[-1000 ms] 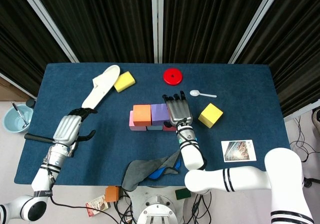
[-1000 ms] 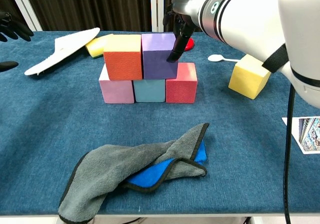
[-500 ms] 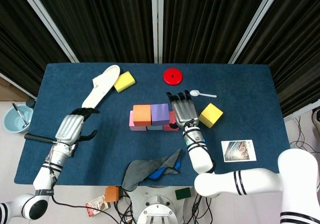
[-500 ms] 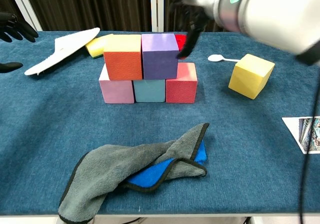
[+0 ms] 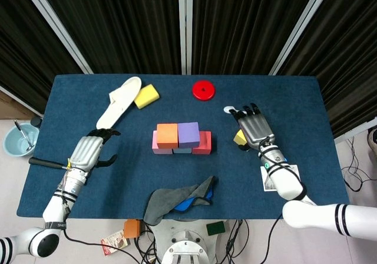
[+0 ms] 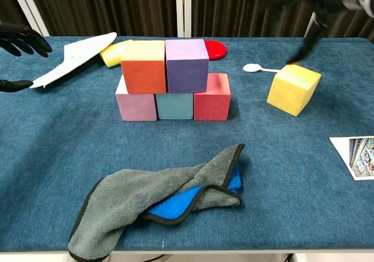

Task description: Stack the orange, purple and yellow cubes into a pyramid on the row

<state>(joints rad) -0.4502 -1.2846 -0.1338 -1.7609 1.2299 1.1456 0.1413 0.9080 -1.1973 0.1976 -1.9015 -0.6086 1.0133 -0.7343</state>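
Note:
A row of pink (image 6: pixel 135 105), teal (image 6: pixel 174 105) and red (image 6: pixel 211 98) cubes stands mid-table. On top of it sit the orange cube (image 5: pixel 167 135) (image 6: pixel 143 67) and the purple cube (image 5: pixel 188 134) (image 6: pixel 187 65), side by side. The yellow cube (image 6: pixel 293 88) lies to the right, mostly hidden under my right hand (image 5: pixel 254 128) in the head view. That hand hovers above it with fingers spread, holding nothing. My left hand (image 5: pixel 87 152) is open over the table's left side, far from the cubes.
A grey and blue cloth (image 6: pixel 158 199) lies near the front edge. A white shoe insole (image 5: pixel 119 101), a yellow sponge (image 5: pixel 146 96), a red disc (image 5: pixel 203 89) and a white spoon (image 6: pixel 260 69) lie at the back. A photo card (image 6: pixel 356 157) is at the right.
My right hand has let go of the purple cube and swung right, now above the yellow cube. The left hand shifted slightly.

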